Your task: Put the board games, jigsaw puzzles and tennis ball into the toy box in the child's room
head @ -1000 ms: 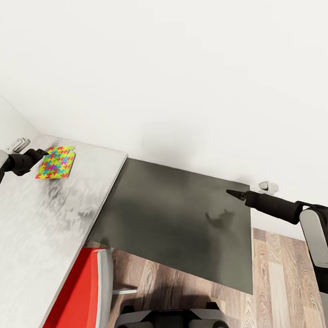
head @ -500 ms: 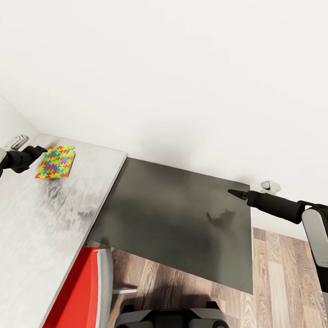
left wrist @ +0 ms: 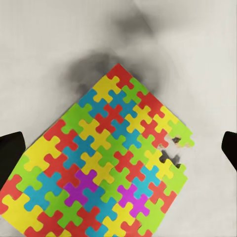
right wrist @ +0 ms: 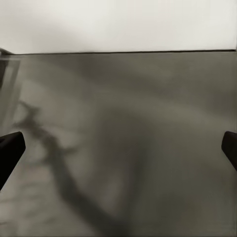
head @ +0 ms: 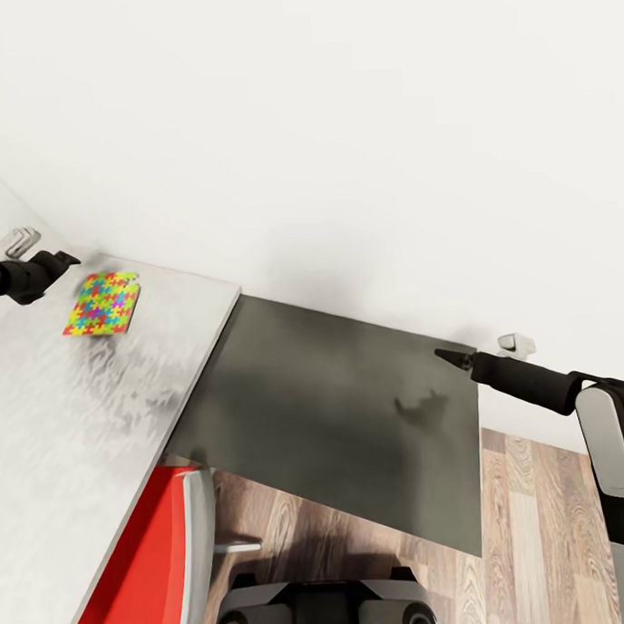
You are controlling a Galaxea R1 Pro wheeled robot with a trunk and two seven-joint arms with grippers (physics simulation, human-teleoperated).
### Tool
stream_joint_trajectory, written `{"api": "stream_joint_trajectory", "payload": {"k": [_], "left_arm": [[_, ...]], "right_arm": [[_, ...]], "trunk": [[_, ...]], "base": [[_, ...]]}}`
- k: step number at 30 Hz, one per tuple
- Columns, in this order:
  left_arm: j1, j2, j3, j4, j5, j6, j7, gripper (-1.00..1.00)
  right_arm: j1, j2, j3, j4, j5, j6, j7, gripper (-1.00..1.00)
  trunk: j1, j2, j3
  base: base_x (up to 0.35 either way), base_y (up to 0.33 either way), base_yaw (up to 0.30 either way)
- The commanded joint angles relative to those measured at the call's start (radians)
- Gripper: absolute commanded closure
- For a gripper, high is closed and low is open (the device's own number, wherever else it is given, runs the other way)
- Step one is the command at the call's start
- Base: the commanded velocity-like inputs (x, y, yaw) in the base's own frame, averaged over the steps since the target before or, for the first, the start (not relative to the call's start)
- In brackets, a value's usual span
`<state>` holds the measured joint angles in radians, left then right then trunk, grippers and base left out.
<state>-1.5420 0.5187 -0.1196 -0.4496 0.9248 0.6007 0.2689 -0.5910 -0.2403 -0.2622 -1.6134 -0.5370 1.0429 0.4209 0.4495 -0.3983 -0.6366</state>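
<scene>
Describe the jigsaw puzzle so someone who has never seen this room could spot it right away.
Find the pale marbled table against the white wall, beside a dark grey surface. Near its far edge a flat rectangle lies on the tabletop: the jigsaw puzzle. Its interlocking pieces in bright colours stand out from everything around it.

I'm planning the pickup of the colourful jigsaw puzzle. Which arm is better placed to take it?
Left, probably. The left gripper hangs by the jigsaw puzzle on the white table, open above it in its wrist view. The right gripper is over the dark surface, far off.

Jigsaw puzzle [head: 100, 303] flat on table [head: 72, 431], red chair [head: 146, 573] tucked under edge
</scene>
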Motion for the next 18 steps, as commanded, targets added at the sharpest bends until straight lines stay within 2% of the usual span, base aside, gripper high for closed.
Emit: {"api": "stream_joint_trajectory", "payload": {"k": [1, 7, 18], "left_arm": [[-0.025, 0.000, -0.007, -0.001, -0.014, 0.005, 0.008, -1.00], [-0.056, -0.003, -0.007, -0.001, -0.048, 0.010, 0.008, -1.00], [-0.071, -0.002, -0.007, -0.001, -0.069, 0.011, 0.007, -1.00]], "right_arm": [[-0.007, 0.000, -0.001, 0.000, 0.008, 0.004, 0.010, -1.00], [-0.013, 0.000, -0.001, 0.000, 0.008, 0.004, 0.010, -1.00], [-0.017, -0.003, -0.001, 0.000, 0.008, 0.004, 0.010, -1.00]], "trunk": [[0.000, -0.002, -0.003], [0.000, -0.002, -0.012], [0.000, -0.002, -0.030]], "base": [[0.000, 0.000, 0.000], [0.000, 0.000, 0.000], [0.000, 0.000, 0.000]]}}
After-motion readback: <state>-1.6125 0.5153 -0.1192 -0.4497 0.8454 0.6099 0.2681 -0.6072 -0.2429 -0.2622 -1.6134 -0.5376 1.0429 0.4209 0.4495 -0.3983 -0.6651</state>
